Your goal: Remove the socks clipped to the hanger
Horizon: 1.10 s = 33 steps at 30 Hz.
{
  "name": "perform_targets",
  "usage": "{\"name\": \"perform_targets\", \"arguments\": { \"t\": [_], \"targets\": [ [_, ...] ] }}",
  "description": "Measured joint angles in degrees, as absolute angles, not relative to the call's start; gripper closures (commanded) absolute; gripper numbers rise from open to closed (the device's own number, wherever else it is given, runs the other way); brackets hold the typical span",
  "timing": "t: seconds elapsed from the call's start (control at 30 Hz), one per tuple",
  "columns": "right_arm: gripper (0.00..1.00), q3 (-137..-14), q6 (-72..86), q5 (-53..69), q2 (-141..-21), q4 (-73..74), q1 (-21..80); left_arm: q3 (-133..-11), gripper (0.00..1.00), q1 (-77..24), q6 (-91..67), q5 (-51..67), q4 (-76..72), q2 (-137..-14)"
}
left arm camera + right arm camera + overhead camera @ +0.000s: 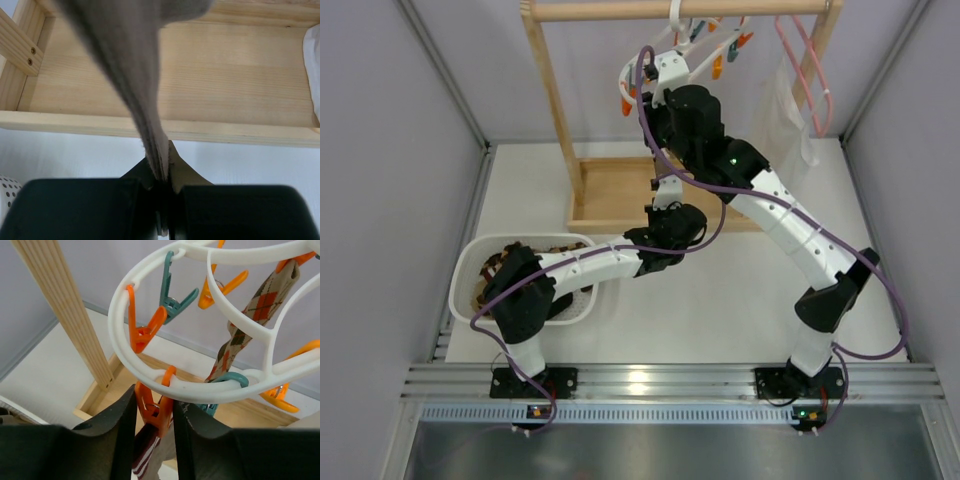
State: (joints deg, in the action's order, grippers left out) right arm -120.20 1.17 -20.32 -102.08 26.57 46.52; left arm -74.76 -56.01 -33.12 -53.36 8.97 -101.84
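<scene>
Right now R gripper (154,402) is up at the hanger (116,315), at its near rim, fingers clamped from both sides on an orange peg (156,417) dangling there. The gap is narrow, w/ only the peg betw them. A striped-cuff sock (144,460) hangs from that peg, just under the hanger. An argyle sock (250,320) is clipped at the hanger's far side. L gripper (162,200) sits below the hanger, pinched fully shut on the edge of a grey-tan sock (125,65) that runs upward. Can't tell if it's the same one as under the peg. Other socks (492,270) lie in a white basket (462,285), well below-left of the hanger.
</scene>
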Motion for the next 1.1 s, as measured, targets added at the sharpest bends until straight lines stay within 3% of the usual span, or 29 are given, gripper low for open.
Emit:
{"name": "perform_targets", "arguments": {
  "t": [0.3, 0.33, 0.37, 0.5, 0.73, 0.9, 1.1],
  "targets": [
    [0.76, -120.20, 1.26, -20.62, -102.17, 25.82, 47.42, -74.67, 1.00, -56.01, -33.15, -53.39, 8.97, -101.73],
    [0.75, -120.20, 1.26, -20.84, -102.17, 25.74, 47.55, -74.61, 1.00, -56.01, -33.12, -53.39, 8.97, -101.73],
    [0.65, -120.20, 1.26, -20.99, -102.17, 25.71, 47.66, -74.59, 1.00, -56.01, -33.15, -53.41, 8.97, -101.73],
    [0.56, -120.16, 1.06, -22.04, -102.15, 25.67, 48.21, -74.56, 1.00, -56.01, -33.12, -53.39, 8.97, -101.73],
    [0.49, -120.16, -0.97, -28.14, -102.17, 25.04, 50.89, -74.56, 1.00, -56.01, -33.12, -53.39, 8.97, -101.73],
    [0.49, -120.99, -2.22, -32.53, -102.72, 24.91, 51.66, -74.56, 1.00, -56.01, -33.15, -53.39, 8.97, -101.73],
    [0.59, -122.76, -3.99, -36.62, -105.10, 24.45, 51.64, -74.56, 1.00, -56.01, -33.15, -53.39, 8.97, -101.73]
  ]
}}
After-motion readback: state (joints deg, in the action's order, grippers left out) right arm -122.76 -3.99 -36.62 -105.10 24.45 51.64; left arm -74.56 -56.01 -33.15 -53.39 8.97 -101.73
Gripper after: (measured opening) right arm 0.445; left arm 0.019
